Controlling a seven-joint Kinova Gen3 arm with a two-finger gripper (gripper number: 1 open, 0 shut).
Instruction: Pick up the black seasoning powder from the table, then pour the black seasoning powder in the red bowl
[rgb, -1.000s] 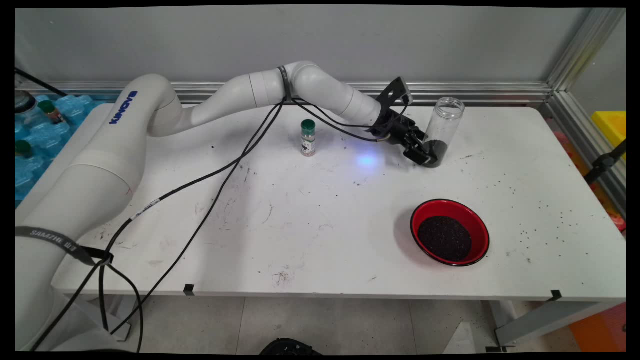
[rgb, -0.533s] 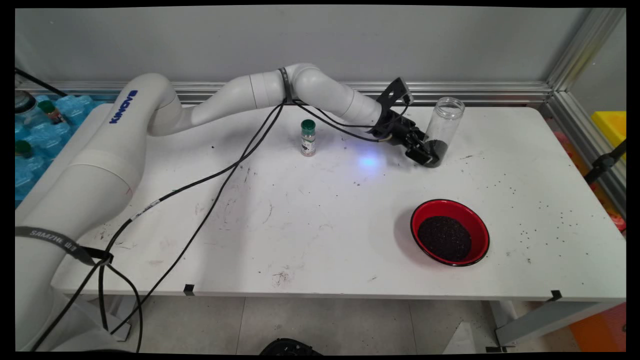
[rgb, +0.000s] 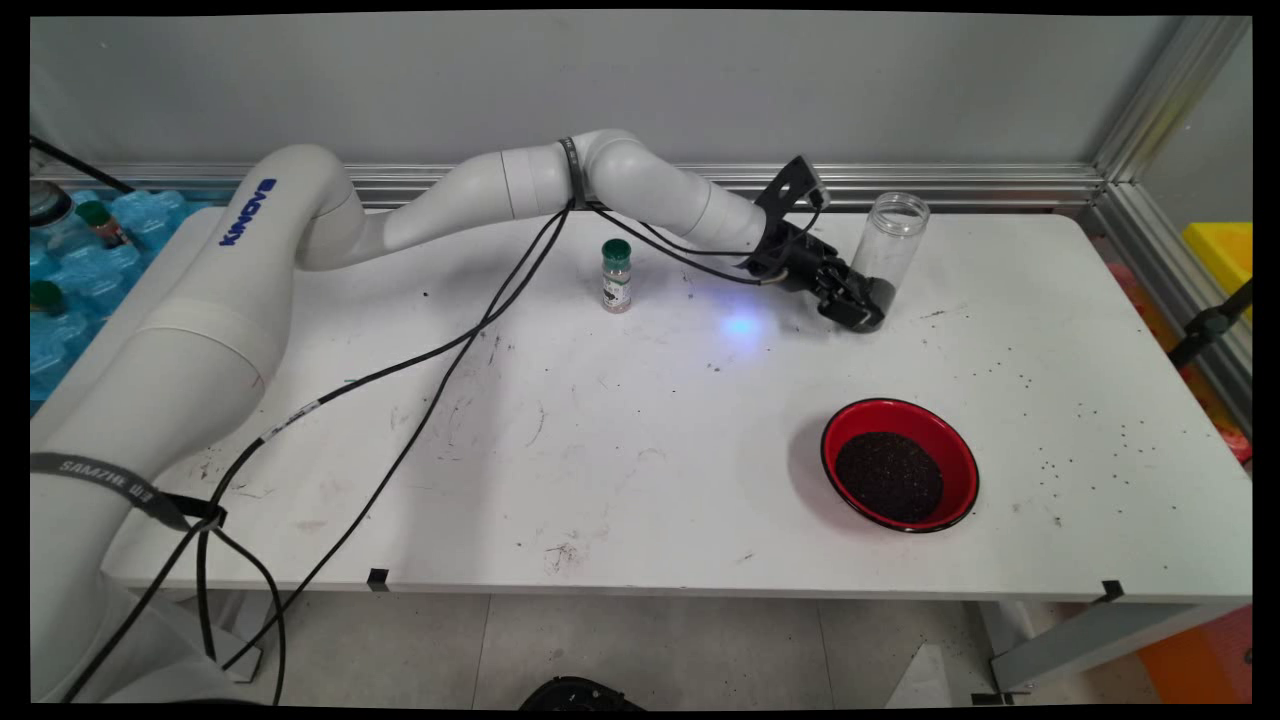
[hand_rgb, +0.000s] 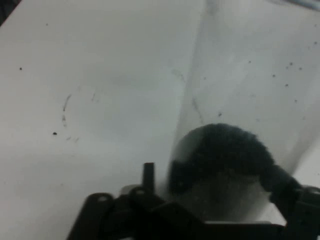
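A clear open-topped jar with dark granules at its bottom stands tilted at the table's back right. My gripper is shut on the jar near its base, coming in from the left. In the hand view the jar fills the space between the fingers of the gripper, with the dark granules right above the linkage. A red bowl holding dark granules sits on the table nearer the front, apart from the gripper.
A small spice bottle with a green cap stands at the back middle of the table. Black cables hang from the arm across the left half. Loose grains are scattered at the right. An aluminium rail runs along the wall.
The gripper has shifted slightly to the right; the jar has stayed almost in place. The bowl and the spice bottle have not moved.
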